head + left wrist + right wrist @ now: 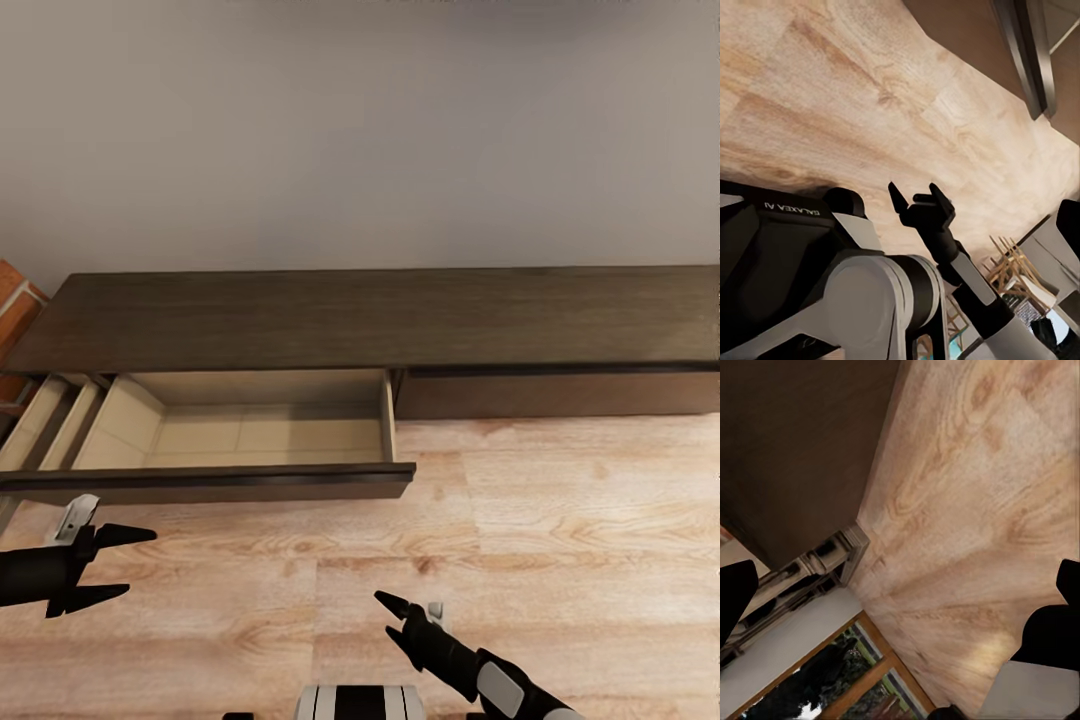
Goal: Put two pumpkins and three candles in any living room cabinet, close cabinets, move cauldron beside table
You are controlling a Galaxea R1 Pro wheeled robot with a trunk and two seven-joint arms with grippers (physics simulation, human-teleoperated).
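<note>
The cabinet (380, 320) is a long low dark-brown console against the wall. Its left drawer (210, 483) is pulled out over the floor, and its pale beige inside holds nothing. The drawer front to the right (560, 392) is shut. My left gripper (140, 562) hovers open just in front of the open drawer's left end, holding nothing. My right gripper (385, 615) is open and empty lower down near the middle, and shows again as the right gripper (913, 191) over the floor. The pumpkins, candles, cauldron and table are out of view.
Another beige compartment (40, 420) stands open at the cabinet's far left. An orange brick-like surface (15, 300) sits at the left edge. Light wooden floor (560, 540) spreads in front of the cabinet. The cabinet's dark front (795, 450) is close to my right wrist.
</note>
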